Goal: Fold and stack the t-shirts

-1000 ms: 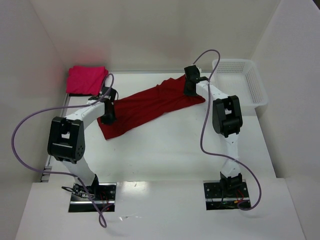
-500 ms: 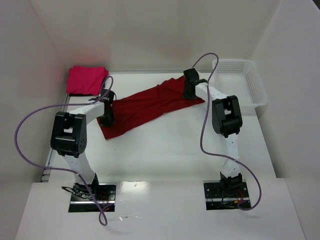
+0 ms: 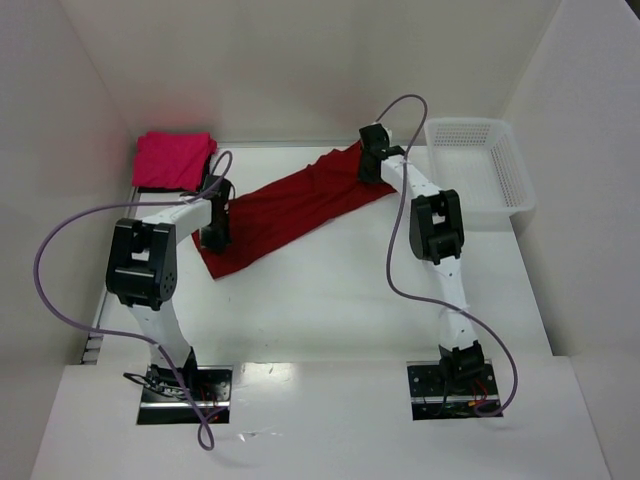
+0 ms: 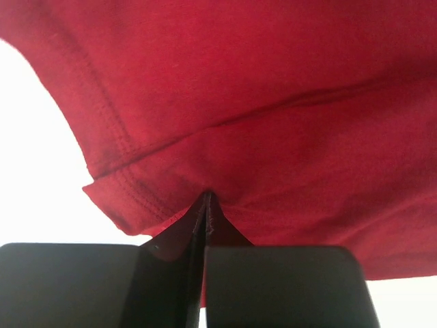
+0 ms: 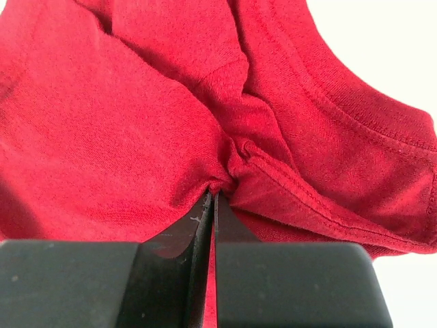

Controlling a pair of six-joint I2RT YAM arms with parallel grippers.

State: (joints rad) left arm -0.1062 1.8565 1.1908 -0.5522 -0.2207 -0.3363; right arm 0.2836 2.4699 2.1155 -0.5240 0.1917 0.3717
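Note:
The dark crimson t-shirt (image 3: 290,208) lies stretched out diagonally across the far part of the table. My left gripper (image 3: 213,238) is shut on its lower left end; the left wrist view shows the closed jaws pinching the cloth (image 4: 273,137) near a stitched hem. My right gripper (image 3: 369,175) is shut on its upper right end; the right wrist view shows the closed jaws pinching bunched cloth (image 5: 136,137) by a seam. The magenta-pink t-shirt (image 3: 173,160) lies folded at the far left corner.
A white plastic mesh basket (image 3: 480,165) stands at the far right against the wall. White walls close in the table on the left, back and right. Purple cables loop off both arms.
The right gripper has moved a little toward the back of the table with its end of the crimson shirt. The right arm has stretched out more.

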